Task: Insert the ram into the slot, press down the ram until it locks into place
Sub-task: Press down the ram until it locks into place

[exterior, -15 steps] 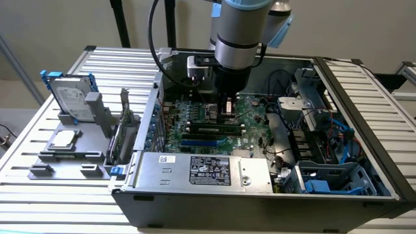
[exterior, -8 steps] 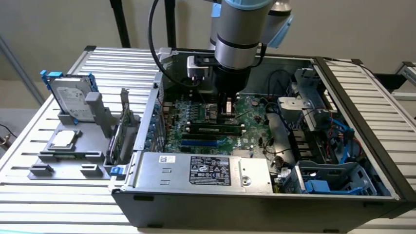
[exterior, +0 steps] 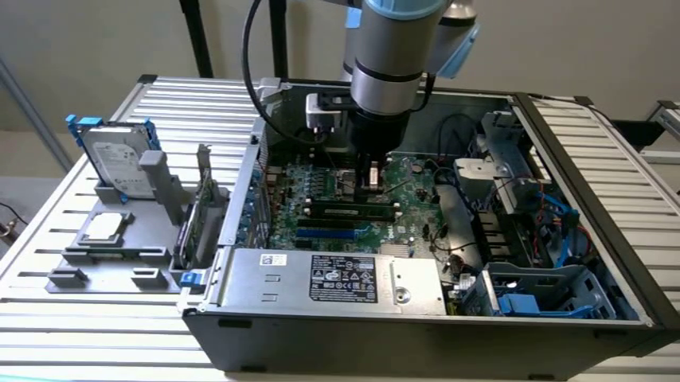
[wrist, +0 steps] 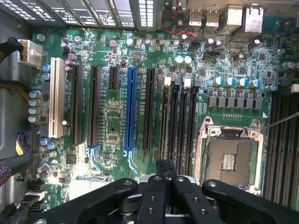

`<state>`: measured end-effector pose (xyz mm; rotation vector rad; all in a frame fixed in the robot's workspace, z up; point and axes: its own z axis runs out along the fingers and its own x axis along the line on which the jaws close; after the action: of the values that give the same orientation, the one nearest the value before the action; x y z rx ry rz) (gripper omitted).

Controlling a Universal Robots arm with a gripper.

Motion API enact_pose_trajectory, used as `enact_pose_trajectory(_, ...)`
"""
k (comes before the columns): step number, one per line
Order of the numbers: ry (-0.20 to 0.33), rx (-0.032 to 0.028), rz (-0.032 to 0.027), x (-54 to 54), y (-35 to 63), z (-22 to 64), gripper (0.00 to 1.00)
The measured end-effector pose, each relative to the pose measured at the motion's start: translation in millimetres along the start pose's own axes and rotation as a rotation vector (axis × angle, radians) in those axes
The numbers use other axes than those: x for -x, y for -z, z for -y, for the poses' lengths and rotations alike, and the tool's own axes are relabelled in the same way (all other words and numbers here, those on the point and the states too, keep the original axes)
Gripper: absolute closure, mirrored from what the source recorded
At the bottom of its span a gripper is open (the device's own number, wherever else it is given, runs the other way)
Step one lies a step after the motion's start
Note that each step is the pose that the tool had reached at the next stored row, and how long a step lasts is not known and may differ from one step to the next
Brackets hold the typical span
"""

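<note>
there, at the exterior view's left, a hard drive (exterior: 115,159) stood in a grey holder (exterior: 107,247) on the slatted worktop (exterior: 64,334). right of it sat the open computer case (exterior: 425,334), the arm reaching down over its motherboard (exterior: 318,179). the ram (exterior: 353,212) lay seated in a black slot (exterior: 349,205) just below the pincer (exterior: 372,179). in the wrist view the pincer (wrist: 166,179) was closed, fingers (wrist: 156,196) together, holding nothing, above the memory slots (wrist: 180,121) beside the cpu socket (wrist: 229,154).
</note>
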<state>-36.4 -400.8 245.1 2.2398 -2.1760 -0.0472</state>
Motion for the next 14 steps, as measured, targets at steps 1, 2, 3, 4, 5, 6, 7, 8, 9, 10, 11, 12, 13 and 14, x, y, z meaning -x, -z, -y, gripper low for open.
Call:
enact_pose_trajectory(1,0.0,-0.0001,0.0001,0.0,-1.2,0.0,0.89)
enact_pose_trajectory(2,0.0,-0.0001,0.0001,0.1,-2.4,-0.1,0.89)
enact_pose_trajectory(3,0.0,0.0,0.0001,0.1,-3.5,-0.2,0.89)
enact_pose_trajectory(4,0.0,0.0001,0.0001,0.2,-4.1,-0.5,0.89)
enact_pose_trajectory(5,0.0,0.0001,0.0001,0.4,-4.6,-1.0,0.89)
enact_pose_trajectory(6,0.0,0.0001,-0.0002,0.6,-5.0,-1.5,0.89)
enact_pose_trajectory(7,0.0,0.0,-0.0001,0.8,-5.3,-1.9,0.89)
enact_pose_trajectory(8,0.0,0.0,0.0,1.0,-5.8,-2.1,0.89)
enact_pose_trajectory(9,0.0,0.0001,-0.0001,1.3,-6.1,-2.1,0.89)
enact_pose_trajectory(10,0.0,0.0,-0.0001,1.6,-6.5,-2.1,0.89)
enact_pose_trajectory(11,-0.001,0.0,0.0,2.1,-7.0,-2.2,0.89)
enact_pose_trajectory(12,-0.001,-0.0001,0.0001,2.5,-7.5,-2.2,0.89)
enact_pose_trajectory(13,-0.001,-0.0001,0.0001,2.9,-8.0,-2.2,0.89)
enact_pose_trajectory(14,-0.001,0.0,-0.0001,3.2,-8.4,-2.2,0.89)
